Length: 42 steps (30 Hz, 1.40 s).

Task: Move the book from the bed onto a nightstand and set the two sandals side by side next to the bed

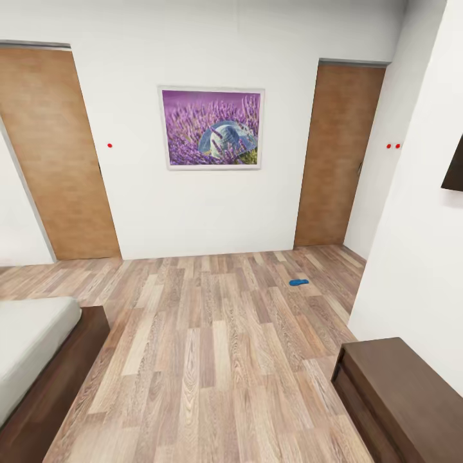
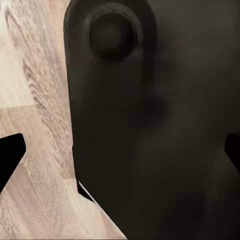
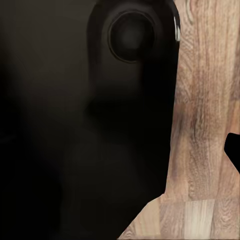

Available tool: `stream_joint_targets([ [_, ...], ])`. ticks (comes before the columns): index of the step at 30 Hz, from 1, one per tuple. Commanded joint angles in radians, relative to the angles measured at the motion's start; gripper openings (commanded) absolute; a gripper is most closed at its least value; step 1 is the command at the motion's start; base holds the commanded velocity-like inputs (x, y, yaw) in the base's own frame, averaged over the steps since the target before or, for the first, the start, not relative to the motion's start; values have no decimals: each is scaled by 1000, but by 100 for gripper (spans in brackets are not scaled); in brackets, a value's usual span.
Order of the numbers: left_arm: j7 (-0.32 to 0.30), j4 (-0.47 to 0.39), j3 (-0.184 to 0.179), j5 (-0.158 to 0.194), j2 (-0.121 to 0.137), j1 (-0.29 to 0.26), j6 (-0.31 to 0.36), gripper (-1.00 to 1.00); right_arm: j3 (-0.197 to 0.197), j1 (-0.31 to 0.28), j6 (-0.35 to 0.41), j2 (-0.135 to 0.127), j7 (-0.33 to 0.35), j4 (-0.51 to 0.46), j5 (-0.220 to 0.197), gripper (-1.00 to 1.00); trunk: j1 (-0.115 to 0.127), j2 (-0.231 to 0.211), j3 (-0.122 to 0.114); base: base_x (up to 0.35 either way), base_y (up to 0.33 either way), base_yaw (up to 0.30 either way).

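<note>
In the head view one bright blue sandal (image 1: 298, 281) lies flat on the wood-plank floor, far ahead to the right, near the right-hand door. The bed's (image 1: 32, 334) off-white mattress corner and dark frame show at the lower left. The book, the second sandal and the nightstands are out of view. My left gripper (image 2: 120, 155) is open, with a dark fingertip at each side edge of the left wrist view and nothing between them. In the right wrist view one fingertip (image 3: 233, 150) shows against the floor; the right gripper (image 3: 120, 155) is open and holds nothing.
A dark brown dresser (image 1: 402, 399) stands against the right wall at the lower right. Two brown doors (image 1: 54, 154) (image 1: 337, 154) flank a lavender picture (image 1: 211, 127) on the far wall. Wood floor (image 1: 212, 347) stretches between bed and dresser. My dark body (image 2: 155, 125) looms in both wrist views.
</note>
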<state>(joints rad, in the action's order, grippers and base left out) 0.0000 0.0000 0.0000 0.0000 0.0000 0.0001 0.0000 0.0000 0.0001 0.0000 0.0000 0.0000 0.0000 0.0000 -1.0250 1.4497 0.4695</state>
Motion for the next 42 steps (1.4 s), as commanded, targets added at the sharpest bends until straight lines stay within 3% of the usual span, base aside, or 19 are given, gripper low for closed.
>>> stream_joint_targets([
  [1,5,6,2,-6,5,6,3,100,-2,6,-6,-5,-4,4,-1,100,0,0,0,0,0,0],
  [5,3,5,2,-12,3,9,2,100,-2,24,-28,-5,2,3,-1,100,0,0,0,0,0,0],
  [9,0,-18,0,-9,-16,9,4,100,-2,24,-51,-6,11,6,-1,100,0,0,0,0,0,0],
  [17,-1,-63,0,-14,-17,9,-20,100,-12,23,-95,-14,11,-12,2,100,0,0,0,0,0,0],
  [26,3,-113,-1,-20,-16,4,-66,100,-15,17,-146,-64,24,-63,-1,100,0,0,0,0,0,0],
  [33,-32,-153,-1,-19,2,-14,-60,100,-18,17,-113,-104,58,-103,-7,100,0,0,0,0,0,0],
  [34,-203,-756,0,-18,18,-17,-62,100,-22,17,-103,-285,331,-499,-16,100,0,0,0,0,0,0],
  [36,-243,-759,1,-17,32,-19,-65,100,-29,17,-117,-287,413,-503,-32,100,0,0,0,0,0,0],
  [38,-286,-761,3,-11,61,-20,-78,100,-42,17,-157,-288,528,-506,-74,100,0,0,0,0,0,0],
  [42,-309,-761,34,8,84,-21,-126,100,-49,17,-224,-288,594,-500,-137,100,0,0,0,0,0,0],
])
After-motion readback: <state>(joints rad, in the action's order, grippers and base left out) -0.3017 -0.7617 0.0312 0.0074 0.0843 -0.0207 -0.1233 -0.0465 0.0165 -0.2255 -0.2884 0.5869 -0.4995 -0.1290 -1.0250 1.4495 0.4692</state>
